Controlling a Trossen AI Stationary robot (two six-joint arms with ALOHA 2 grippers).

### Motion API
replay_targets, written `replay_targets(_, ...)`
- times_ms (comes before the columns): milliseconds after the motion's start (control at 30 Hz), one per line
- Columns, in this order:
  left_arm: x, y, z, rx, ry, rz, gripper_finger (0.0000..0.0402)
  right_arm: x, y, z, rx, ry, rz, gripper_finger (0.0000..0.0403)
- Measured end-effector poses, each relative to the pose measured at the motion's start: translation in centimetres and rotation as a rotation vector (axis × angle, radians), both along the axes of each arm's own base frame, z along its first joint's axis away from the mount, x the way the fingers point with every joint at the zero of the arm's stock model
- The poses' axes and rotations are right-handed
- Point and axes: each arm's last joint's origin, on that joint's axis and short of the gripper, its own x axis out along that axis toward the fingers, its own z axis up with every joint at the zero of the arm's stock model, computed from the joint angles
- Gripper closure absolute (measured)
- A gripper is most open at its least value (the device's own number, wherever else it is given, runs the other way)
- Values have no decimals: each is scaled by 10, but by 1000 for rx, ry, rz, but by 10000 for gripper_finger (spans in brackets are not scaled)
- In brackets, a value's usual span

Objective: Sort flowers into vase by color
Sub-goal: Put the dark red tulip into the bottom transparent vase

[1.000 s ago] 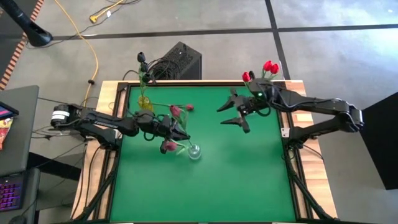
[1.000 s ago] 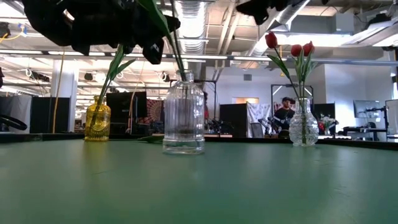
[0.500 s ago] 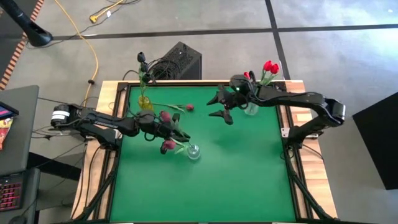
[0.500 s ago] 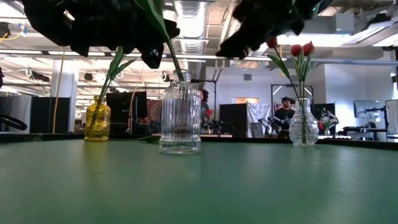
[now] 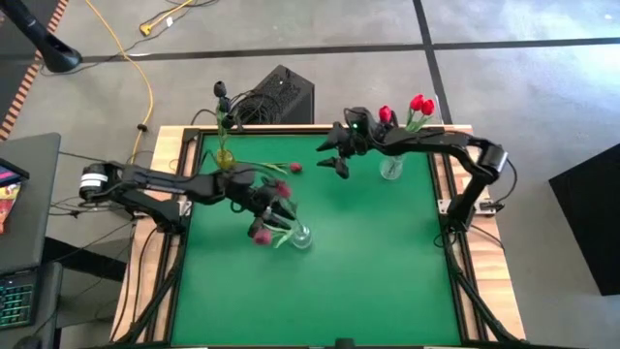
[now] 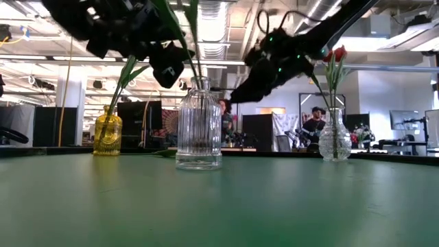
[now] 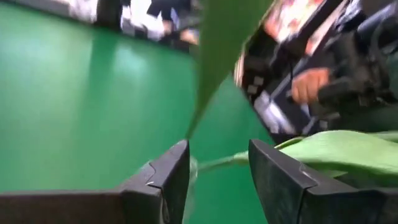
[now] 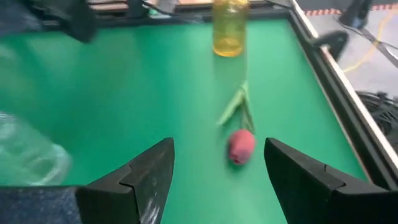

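Observation:
My left gripper (image 5: 275, 204) hovers over the ribbed clear vase (image 5: 301, 236), its fingers slightly apart around a pinkish tulip's stem (image 7: 212, 163). That tulip (image 5: 281, 189) leans into the vase beside another pinkish tulip (image 5: 260, 234). In the low view the stems (image 6: 195, 72) drop into the vase's neck. One pinkish tulip (image 5: 294, 167) lies on the green table; in the right wrist view it (image 8: 241, 146) lies just ahead of the fingers. My right gripper (image 5: 333, 155) is open and empty above the table, just right of it. Red tulips (image 5: 418, 104) stand in a round clear vase (image 5: 390, 168).
A yellow vase (image 5: 225, 159) with near-black tulips (image 5: 221, 92) stands at the table's back left, close to the lying tulip's stem. It shows in the right wrist view (image 8: 229, 28) too. A black box (image 5: 281, 94) sits behind the table. People show far off in the room (image 6: 315, 123).
My right gripper has swung left from near the red tulips' vase toward the lying tulip. My left gripper has tilted, and its tulip's head has shifted right over the ribbed vase.

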Motion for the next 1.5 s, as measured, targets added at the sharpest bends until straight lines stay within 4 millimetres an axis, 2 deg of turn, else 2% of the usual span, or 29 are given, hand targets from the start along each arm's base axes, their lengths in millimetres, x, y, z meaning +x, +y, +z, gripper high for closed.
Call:
replay_targets(133,3,3,10,23,163,-18,248,8,-14,-13,15,24,-20,127)
replay_targets(267,3,6,25,76,295,-7,248,15,-18,-23,26,46,-18,127)
replay_targets(533,-5,9,63,227,518,23,248,16,-19,-20,25,40,-8,127)
replay_targets(700,-14,6,93,256,538,-56,248,15,-18,-20,34,42,2,127)
replay_targets(867,-25,10,122,382,587,56,248,14,-18,-22,47,58,1,127)
replay_targets(1033,-33,19,133,511,650,176,248,14,-17,-23,73,68,-11,127)
replay_targets(1267,-51,39,146,555,750,244,248,8,-13,-18,103,115,-11,127)
replay_targets(1500,-60,61,187,656,586,373,248,5,-7,-7,106,105,-8,127)
